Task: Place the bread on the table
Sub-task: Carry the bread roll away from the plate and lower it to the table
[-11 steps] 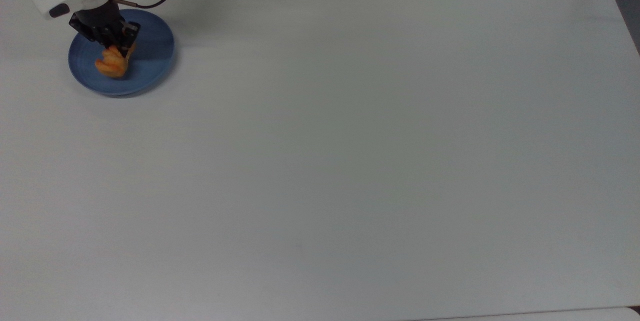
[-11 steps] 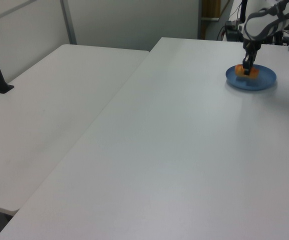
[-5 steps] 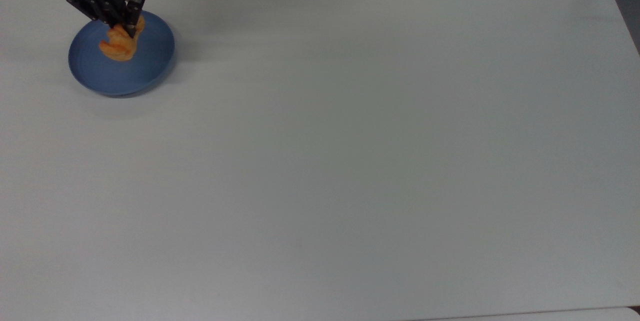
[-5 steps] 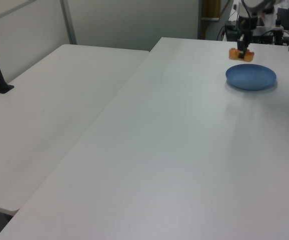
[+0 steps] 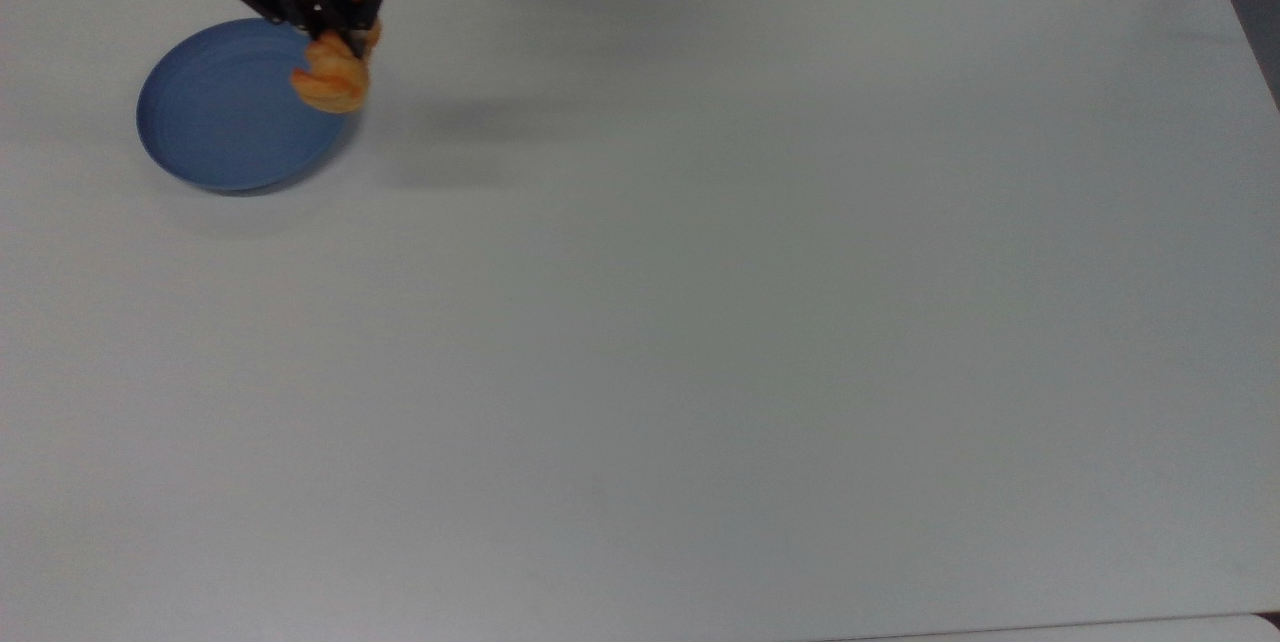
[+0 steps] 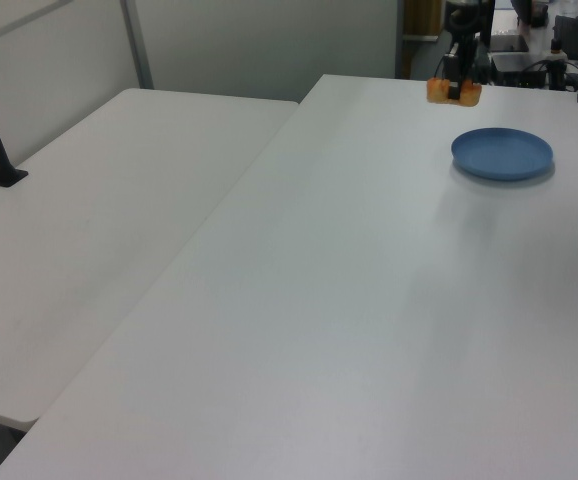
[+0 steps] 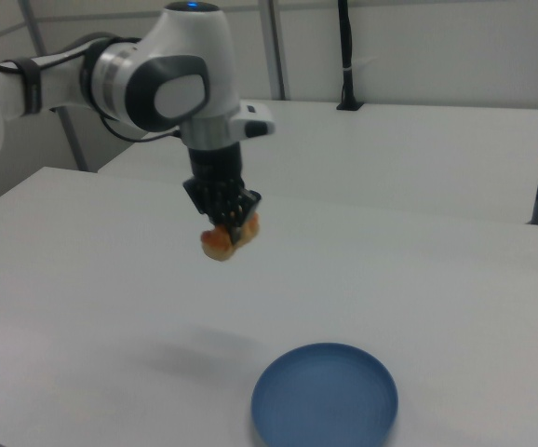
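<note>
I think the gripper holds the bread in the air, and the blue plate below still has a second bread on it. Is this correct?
Not quite. The gripper does hold the bread in the air, but the blue plate has nothing on it, as the right view shows.

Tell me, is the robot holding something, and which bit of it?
Yes. The gripper is pinching the bread across its middle, with bread sticking out on both sides of the fingers, lifted above the blue plate.

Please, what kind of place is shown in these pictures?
Probably a robotics lab or test room: a white robot arm whose tool holds a bread in the air, plain white tables, and a lone blue plate.
</note>
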Robot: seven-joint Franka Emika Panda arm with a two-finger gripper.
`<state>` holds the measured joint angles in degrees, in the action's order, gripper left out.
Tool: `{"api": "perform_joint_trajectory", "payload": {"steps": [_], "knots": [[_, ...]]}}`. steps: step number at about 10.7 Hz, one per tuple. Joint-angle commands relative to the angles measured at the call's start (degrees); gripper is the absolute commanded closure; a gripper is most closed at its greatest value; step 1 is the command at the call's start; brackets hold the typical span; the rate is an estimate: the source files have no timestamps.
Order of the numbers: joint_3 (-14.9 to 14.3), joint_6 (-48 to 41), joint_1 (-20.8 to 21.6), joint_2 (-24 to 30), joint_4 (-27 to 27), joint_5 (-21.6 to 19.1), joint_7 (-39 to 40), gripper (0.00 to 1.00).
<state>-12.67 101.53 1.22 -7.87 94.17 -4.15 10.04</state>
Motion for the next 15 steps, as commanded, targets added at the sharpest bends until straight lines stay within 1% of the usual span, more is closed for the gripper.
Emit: {"api": "perform_joint_trajectory", "payload": {"steps": [1,3,5,6,7,8,9,10,11,13,14,15], "knots": [[8.4,-2.6,1.0,1.8,0.1,3.9,-8.0,0.76],[14.3,-2.7,1.1,1.7,2.5,5.9,-10.9,0.76],[18.0,-2.0,1.1,1.3,5.7,7.0,-12.9,0.76],[18.5,-1.3,2.5,1.0,8.2,7.7,-13.1,0.75],[18.7,1.7,3.5,0.5,11.5,8.8,-13.5,0.74],[19.7,5.7,3.9,-0.4,14.6,9.8,-15.8,0.72],[20.1,9.0,4.0,-1.6,16.8,11.6,-17.8,0.70],[20.1,10.9,5.3,-2.8,18.8,12.8,-18.7,0.69],[20.1,11.9,5.9,-3.6,19.9,13.3,-19.0,0.63],[20.1,12.9,6.4,-5.7,20.4,13.3,-20.5,0.51],[20.1,12.9,6.7,-6.7,20.3,13.5,-21.3,0.41],[20.1,12.9,6.7,-7.2,20.3,14.7,-21.6,0.33]]}}
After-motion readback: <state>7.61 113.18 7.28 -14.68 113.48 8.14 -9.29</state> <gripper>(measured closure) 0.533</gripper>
